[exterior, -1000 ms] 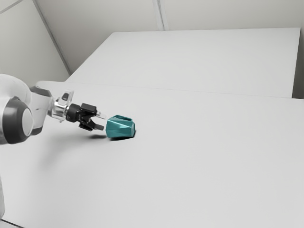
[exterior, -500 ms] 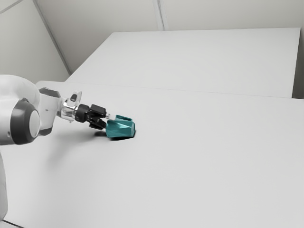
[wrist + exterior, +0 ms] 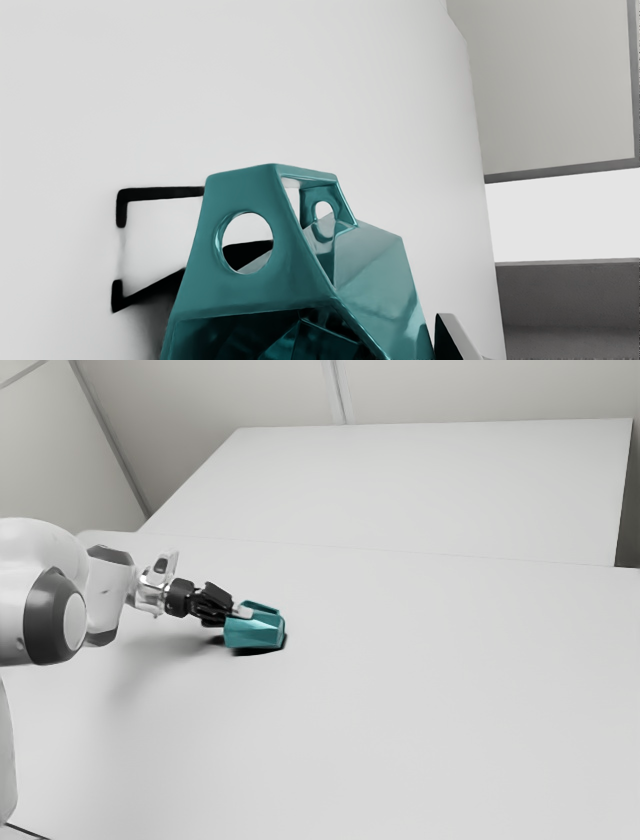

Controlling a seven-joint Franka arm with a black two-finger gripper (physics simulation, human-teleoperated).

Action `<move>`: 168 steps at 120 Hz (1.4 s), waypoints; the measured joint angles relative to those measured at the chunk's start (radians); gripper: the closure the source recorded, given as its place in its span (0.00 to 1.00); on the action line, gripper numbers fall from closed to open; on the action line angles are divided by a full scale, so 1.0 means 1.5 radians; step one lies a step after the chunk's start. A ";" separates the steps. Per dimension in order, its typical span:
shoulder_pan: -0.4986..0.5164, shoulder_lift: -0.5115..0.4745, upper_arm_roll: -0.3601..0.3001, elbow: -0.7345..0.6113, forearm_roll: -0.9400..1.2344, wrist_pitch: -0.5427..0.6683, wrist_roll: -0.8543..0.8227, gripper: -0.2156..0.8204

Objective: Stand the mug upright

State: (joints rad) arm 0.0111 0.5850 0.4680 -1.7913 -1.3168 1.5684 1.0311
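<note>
While the faceted teal mug point(image 3: 258, 632) lies sideways on the white table point(image 3: 420, 700), the black gripper point(image 3: 234, 616) meets its open end.
Whether it is grasping the mug, I cannot tell.

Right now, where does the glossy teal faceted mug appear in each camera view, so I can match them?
Exterior view: the glossy teal faceted mug lies on its side in the exterior view's left half, at the gripper.
Wrist view: close up, its open mouth toward the gripper, with the angular handle showing.
Shared landmark: the white table under the mug.
</note>
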 joint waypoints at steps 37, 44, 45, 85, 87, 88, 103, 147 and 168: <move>-0.006 -0.016 0.000 -0.003 -0.011 -0.022 0.006 0.94; -0.010 -0.028 0.000 -0.005 -0.012 -0.025 0.007 0.95; -0.010 -0.029 0.001 -0.005 -0.012 -0.025 0.007 0.95; -0.053 -0.166 -0.021 -0.024 0.095 0.035 -0.034 0.96; -0.055 -0.173 -0.025 -0.026 0.110 0.041 -0.039 0.96; -0.057 -0.176 -0.026 -0.026 0.117 0.045 -0.042 0.96; -0.069 -0.210 -0.060 -0.036 0.224 0.101 -0.084 0.96; -0.077 -0.240 -0.126 -0.025 0.529 0.243 -0.216 0.96; -0.080 -0.233 -0.139 -0.026 0.595 0.297 -0.263 0.96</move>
State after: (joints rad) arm -0.1090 0.2357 0.2589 -1.8296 -0.4250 2.0138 0.6372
